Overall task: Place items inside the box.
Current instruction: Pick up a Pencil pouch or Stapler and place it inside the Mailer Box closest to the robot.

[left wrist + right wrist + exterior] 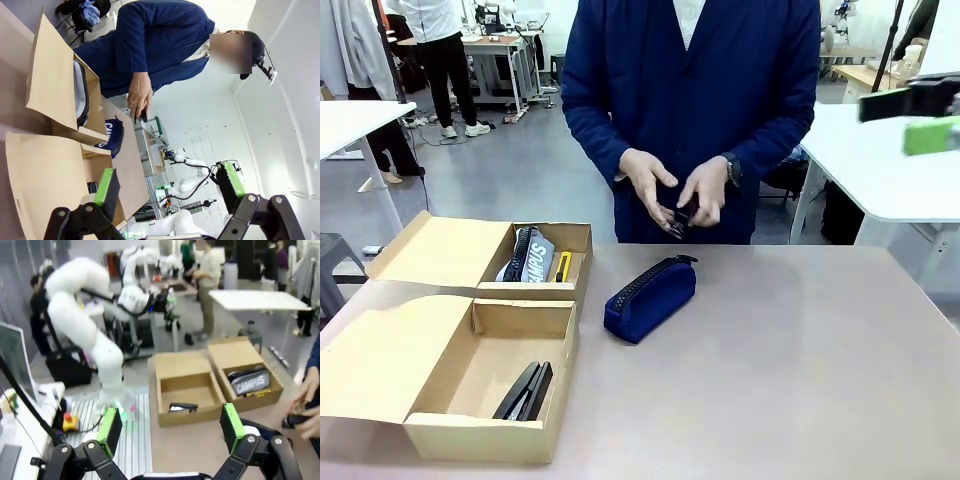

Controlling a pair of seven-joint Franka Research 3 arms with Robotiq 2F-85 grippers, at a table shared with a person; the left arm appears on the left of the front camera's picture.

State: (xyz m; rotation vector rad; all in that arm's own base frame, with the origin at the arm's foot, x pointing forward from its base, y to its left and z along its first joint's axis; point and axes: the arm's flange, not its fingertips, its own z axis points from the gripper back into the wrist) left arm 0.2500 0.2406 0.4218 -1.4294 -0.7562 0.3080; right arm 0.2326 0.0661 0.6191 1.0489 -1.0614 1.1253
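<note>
Shallow, rectangular, plain brown cardboard box (485, 440) sits nearest on the smooth tabletop (770, 380), its flap lid folded open to the left; a slim black stapler lies inside by its right wall. Just behind it, a second cardboard box (535, 291) holds a yellow-black utility knife (562, 266). A soft navy zip pencil case (650, 298) lies right of both boxes. Left end effector (167, 177) and right end effector (171, 420) are spread wide, empty
</note>
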